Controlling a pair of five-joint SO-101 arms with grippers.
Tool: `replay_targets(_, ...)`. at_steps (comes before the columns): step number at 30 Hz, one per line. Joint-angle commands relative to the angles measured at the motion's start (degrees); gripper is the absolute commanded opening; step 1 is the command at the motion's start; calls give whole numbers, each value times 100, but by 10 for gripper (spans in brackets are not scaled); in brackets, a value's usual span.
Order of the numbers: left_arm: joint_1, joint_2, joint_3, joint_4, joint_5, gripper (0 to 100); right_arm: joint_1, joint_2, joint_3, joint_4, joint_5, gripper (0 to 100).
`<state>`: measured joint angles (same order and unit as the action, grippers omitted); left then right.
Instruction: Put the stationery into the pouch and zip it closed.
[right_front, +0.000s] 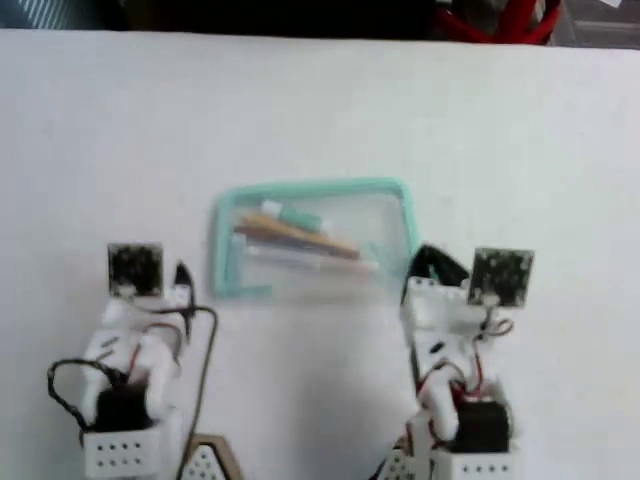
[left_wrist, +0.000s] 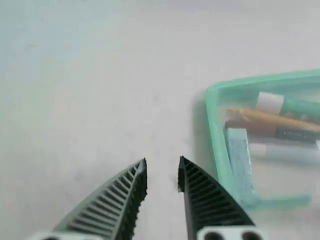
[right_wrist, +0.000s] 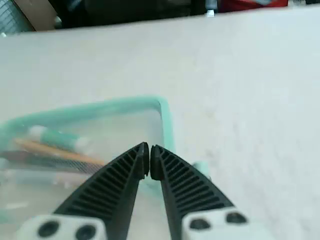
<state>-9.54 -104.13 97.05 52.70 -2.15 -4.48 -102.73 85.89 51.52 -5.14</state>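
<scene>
A clear pouch (right_front: 312, 190) edged in mint green lies flat near the table's (right_front: 100, 120) middle. The stationery (right_front: 295, 238) lies lengthwise inside it.

Robot lab: white worktable (right_front: 520, 130)

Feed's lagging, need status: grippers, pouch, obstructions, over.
Left gripper open, empty, beside pouch. Right gripper shut at pouch's other end. Stationery inside; zip unclear. Nothing in the way.

Part of pouch (right_wrist: 100, 108) behind right pincer (right_wrist: 148, 151)
</scene>
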Motion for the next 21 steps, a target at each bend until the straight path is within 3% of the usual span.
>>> replay_targets(1, 92, -40, -9, 422, -44, 116, 435, -66, 905, -558, 70, 21)
replay_targets(6, 92, -40, -9, 1011, -70, 116, 901, -57, 1099, -171, 879, 19)
replay_targets(8, 92, -40, -9, 1292, -387, 108, 901, -57, 1099, 426, 1257, 21)
replay_targets(11, 84, -40, -9, 1530, -1011, 15, 936, -57, 1099, 1262, 1705, 21)
replay_targets(14, 57, -40, -9, 2084, -1398, 41, 945, -57, 1099, 1771, 1820, 21)
replay_targets(21, 48, -40, -9, 2084, -914, 25, 927, -57, 1099, 2141, 1846, 19)
